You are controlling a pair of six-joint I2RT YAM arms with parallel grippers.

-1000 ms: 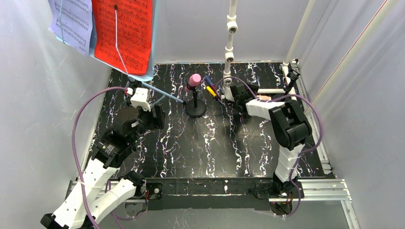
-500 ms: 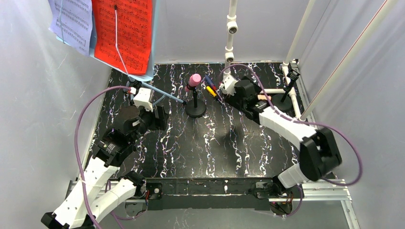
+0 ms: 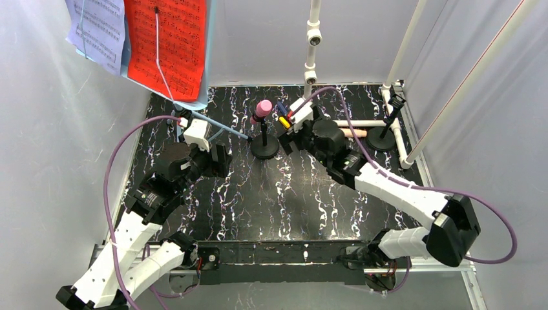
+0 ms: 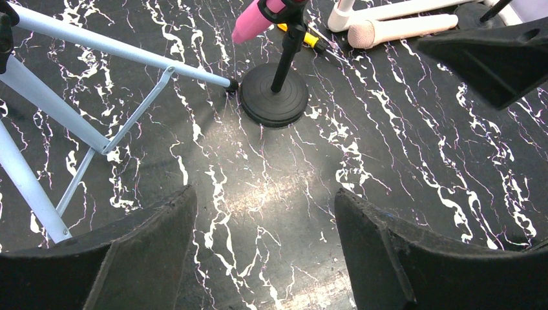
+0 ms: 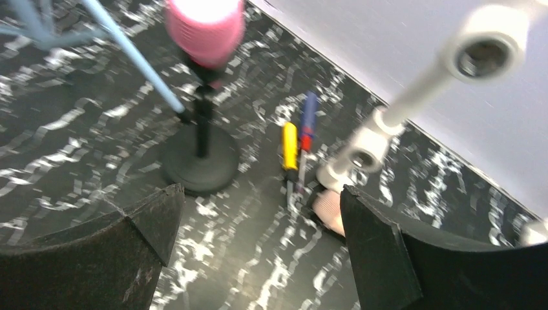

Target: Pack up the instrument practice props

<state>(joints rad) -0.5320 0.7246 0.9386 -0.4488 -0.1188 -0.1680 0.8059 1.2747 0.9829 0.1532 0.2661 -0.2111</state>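
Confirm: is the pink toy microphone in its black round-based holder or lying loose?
In it: pink toy microphone sits clipped atop the upright black round-based holder.

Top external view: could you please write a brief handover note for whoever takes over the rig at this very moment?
Left end effector: open, empty, above the table beside the rack's legs.
Right end effector: open, empty, hovering near the pink microphone.
Things: the pale-blue metal music rack on tripod legs stands far left, carrying the red sheet-music page and the lavender sheet-music page. The pink toy microphone sits in a black round-based holder mid-table. The beige toy microphone lies flat near a second black round-based holder, far right.
Done: nothing appears packed.
Left: everything; no container is in view.
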